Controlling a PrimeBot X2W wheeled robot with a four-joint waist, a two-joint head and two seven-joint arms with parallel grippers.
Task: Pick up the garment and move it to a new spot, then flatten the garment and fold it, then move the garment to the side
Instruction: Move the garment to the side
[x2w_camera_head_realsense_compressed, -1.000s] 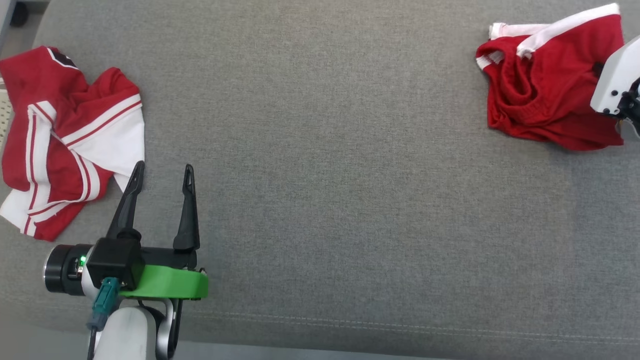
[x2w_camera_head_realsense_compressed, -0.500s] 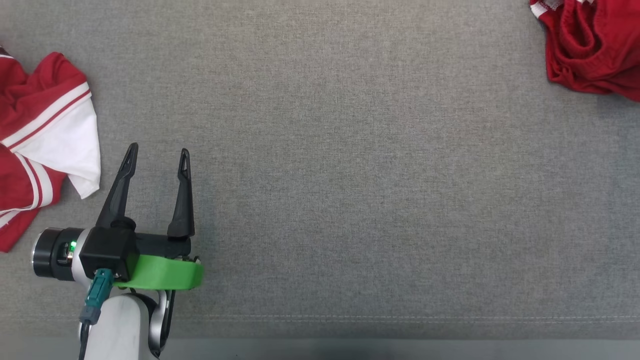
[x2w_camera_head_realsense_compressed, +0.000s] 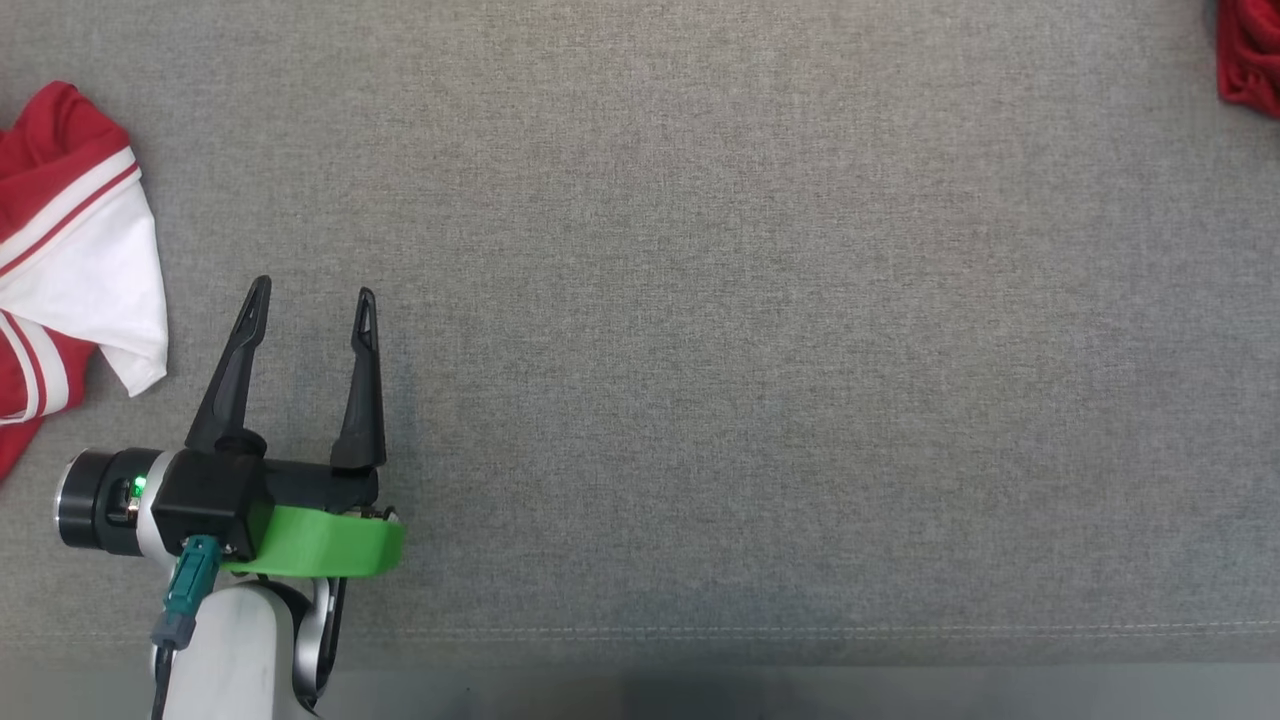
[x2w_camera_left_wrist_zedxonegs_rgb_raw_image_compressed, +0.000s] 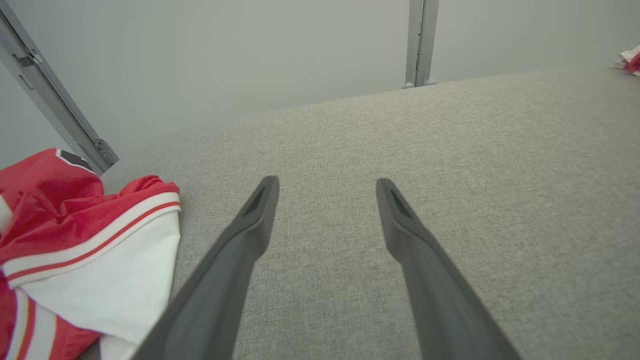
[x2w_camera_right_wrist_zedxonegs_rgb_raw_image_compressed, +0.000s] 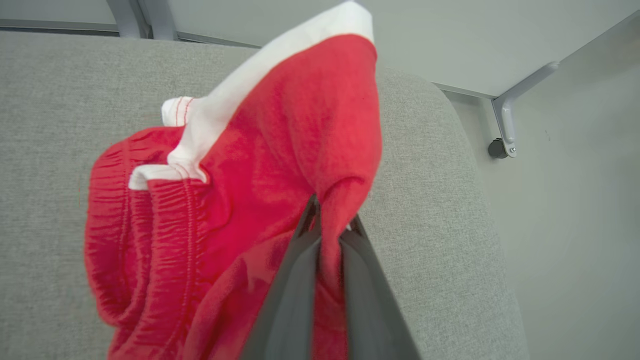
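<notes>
**Red shorts pinched at the bench's right end**

The red shorts (x2w_camera_right_wrist_zedxonegs_rgb_raw_image_compressed: 240, 200), with white trim and a gathered elastic waistband, hang bunched from the right gripper (x2w_camera_right_wrist_zedxonegs_rgb_raw_image_compressed: 332, 212). Its two dark fingers are clenched on a fold of the red fabric. The shorts sit over the far right corner of the grey padded bench (x2w_camera_head_realsense_compressed: 750, 350); whether they touch it cannot be told. Near the bench's left front, the left gripper (x2w_camera_head_realsense_compressed: 312, 292) hovers with fingers spread wide, grasping nothing. Just beside it, at the left edge, lies a crumpled red-and-white jersey (x2w_camera_head_realsense_compressed: 70, 250).
</notes>
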